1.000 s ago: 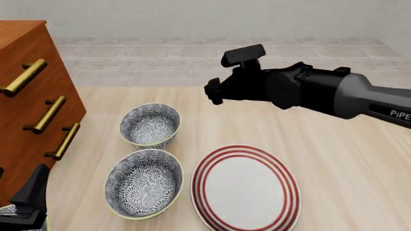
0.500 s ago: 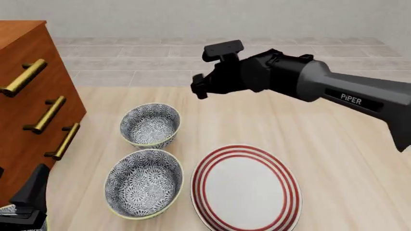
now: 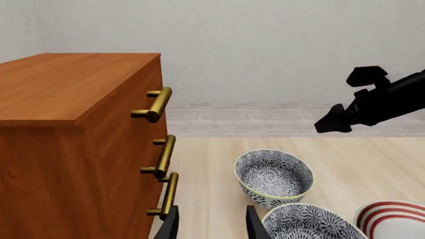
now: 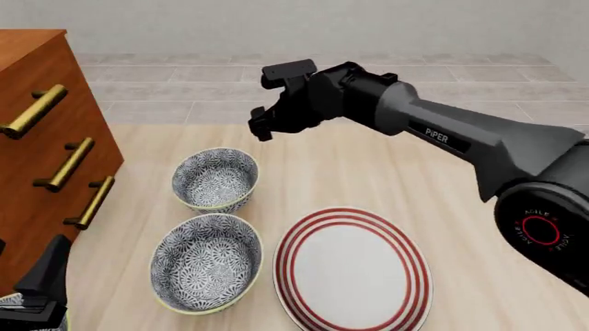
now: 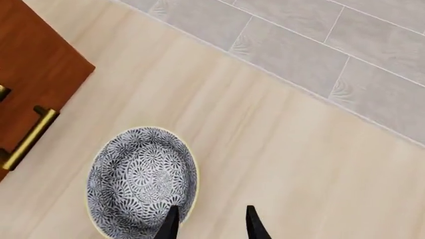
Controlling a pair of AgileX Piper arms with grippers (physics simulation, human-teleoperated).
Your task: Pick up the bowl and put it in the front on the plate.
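Two look-alike blue-and-white floral bowls stand left of the plate (image 4: 352, 270), which is white with red rings. The far bowl (image 4: 214, 179) lies behind the near bowl (image 4: 206, 263). My right gripper (image 4: 258, 123) hangs open in the air above and just behind-right of the far bowl. In the right wrist view that far bowl (image 5: 143, 181) sits below the open right gripper (image 5: 211, 226), one finger (image 5: 171, 224) over its rim. My left gripper (image 3: 211, 226) is open and empty, low at the table's front-left corner (image 4: 46, 276). It faces the far bowl (image 3: 273, 177) and the near bowl (image 3: 309, 224).
A wooden drawer cabinet (image 4: 41, 152) with brass handles (image 4: 69, 164) stands along the left, close beside both bowls. Grey floor tiles (image 4: 230, 83) lie beyond the table's far edge. The right arm (image 4: 478, 148) stretches across the air over the table's right half.
The right arm has swung left and stretched out, carrying its open gripper from above the table's middle toward the far bowl. The left arm, bowls and plate have not moved.
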